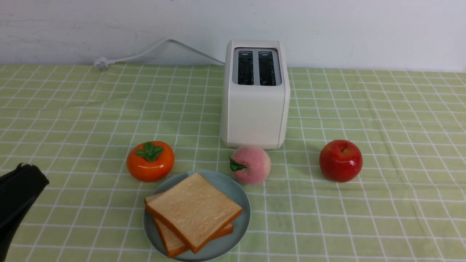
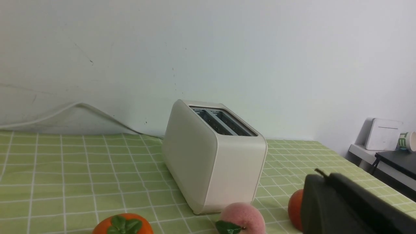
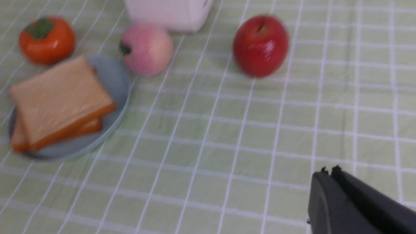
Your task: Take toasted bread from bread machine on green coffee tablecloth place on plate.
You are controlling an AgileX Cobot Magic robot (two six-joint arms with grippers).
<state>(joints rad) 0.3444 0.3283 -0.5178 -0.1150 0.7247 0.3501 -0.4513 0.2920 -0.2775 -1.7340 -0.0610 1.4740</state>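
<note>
I see the toasted bread [image 1: 193, 211] stacked on the plate [image 1: 238, 196] — left gripper [image 1: 29, 173] and right gripper [image 3: 329, 170] both closed, empty.

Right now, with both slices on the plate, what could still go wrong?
The top slice of toasted bread lies skewed on the lower one, reaching the plate rim; a nudge might slide it off. The peach sits right by the plate and could roll if bumped. The left gripper is well above the table, off to the left, but a careless swing might do either.
</note>
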